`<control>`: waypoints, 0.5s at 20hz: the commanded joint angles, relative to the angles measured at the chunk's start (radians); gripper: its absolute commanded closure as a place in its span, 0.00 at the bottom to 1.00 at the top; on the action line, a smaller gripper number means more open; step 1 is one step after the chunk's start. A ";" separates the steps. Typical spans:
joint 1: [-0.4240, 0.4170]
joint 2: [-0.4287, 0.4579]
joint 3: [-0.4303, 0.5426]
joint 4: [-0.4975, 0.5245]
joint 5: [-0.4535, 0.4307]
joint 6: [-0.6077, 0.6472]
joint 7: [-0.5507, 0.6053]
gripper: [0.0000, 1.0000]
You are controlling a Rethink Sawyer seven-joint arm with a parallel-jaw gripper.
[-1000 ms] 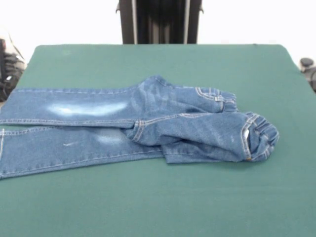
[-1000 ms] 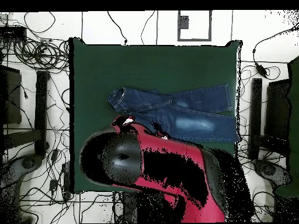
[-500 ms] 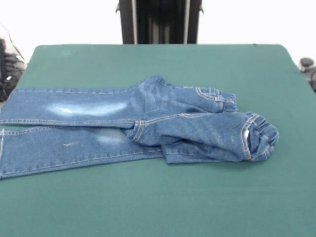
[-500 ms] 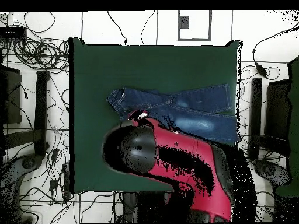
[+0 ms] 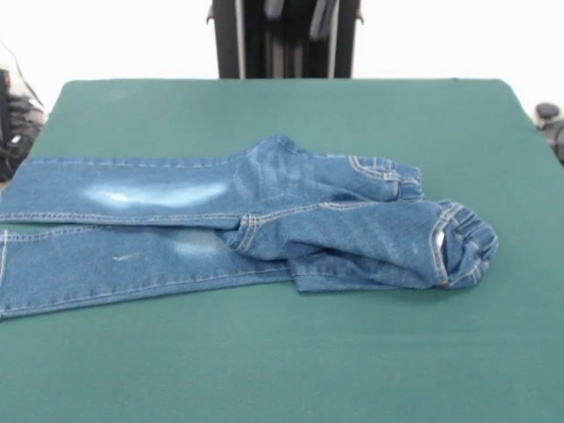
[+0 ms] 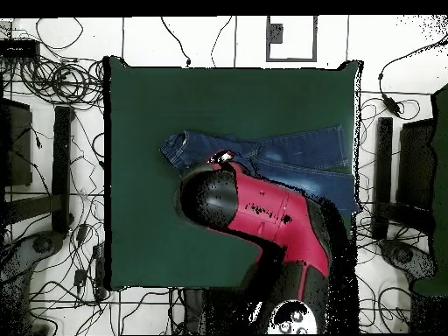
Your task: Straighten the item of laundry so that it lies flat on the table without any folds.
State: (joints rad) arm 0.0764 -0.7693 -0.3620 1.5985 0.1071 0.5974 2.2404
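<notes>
The blue denim jeans [image 5: 264, 225] lie on the green table [image 5: 282, 352]. Both legs stretch to the left and reach the left picture edge. The waist end at the right is folded over and bunched, with the elastic waistband [image 5: 463, 238] standing up. In the overhead view the jeans [image 6: 297, 157] run from the waistband at the left to the table's right edge. The red arm [image 6: 262, 210] covers their middle. My gripper [image 5: 300, 11] shows only at the top edge of the front view, high above the jeans. In the overhead view my gripper [image 6: 219, 159] is over the upper part of the jeans.
The black pedestal [image 5: 229, 40] stands at the table's far side. Cables and black stands [image 6: 61, 157] lie on the floor around the table. The leg ends [image 6: 346, 166] lie at the table's right edge in the overhead view.
In the overhead view the arm has swung to the right and farther up over the jeans. The gripper has come into the front view's top edge. The jeans have not moved.
</notes>
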 commanded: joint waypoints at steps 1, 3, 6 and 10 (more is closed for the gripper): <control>-0.003 0.154 0.073 0.072 0.084 -0.154 0.293 0.00; -0.002 0.176 0.073 0.063 0.094 -0.169 0.300 0.00; -0.001 0.192 0.070 0.061 0.101 -0.181 0.294 0.00; -0.008 0.216 0.078 0.057 0.107 -0.197 0.269 0.00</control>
State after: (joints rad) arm 0.0746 -0.6281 -0.3619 1.5982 0.1538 0.4467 2.2839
